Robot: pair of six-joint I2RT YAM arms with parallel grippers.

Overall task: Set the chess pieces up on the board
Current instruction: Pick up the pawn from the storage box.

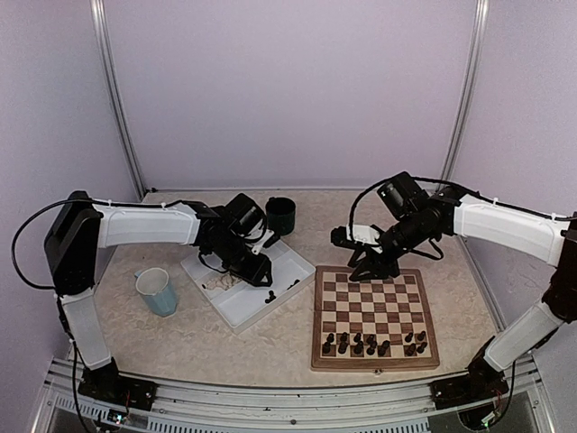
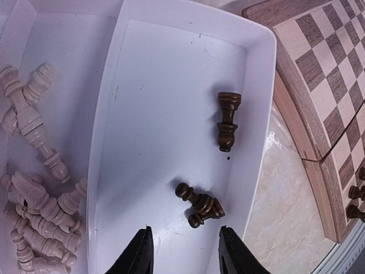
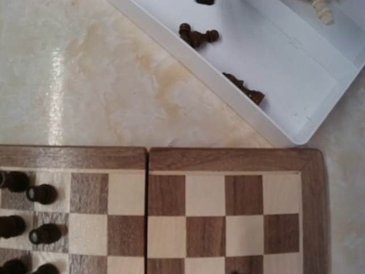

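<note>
Left pincer [image 2: 185, 233] hangs, fingers [image 2: 140, 254] apart and empty, above dark brown wooden chessmen [image 2: 201, 206] lying in the white plastic tray [image 2: 165, 97]; the right pincer [image 1: 365, 269] hangs above the chessboard, but whether its fingers are apart and empty I cannot tell.

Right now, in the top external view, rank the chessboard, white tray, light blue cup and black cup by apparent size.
1. chessboard
2. white tray
3. light blue cup
4. black cup

Board [image 1: 375, 296] flat; dark pieces [image 1: 373, 344] upright on its near two rows. Loose dark pieces [image 2: 228, 121] and pale pieces [image 2: 34, 171] lie toppled in separate compartments of the tray [image 2: 265, 91].
</note>
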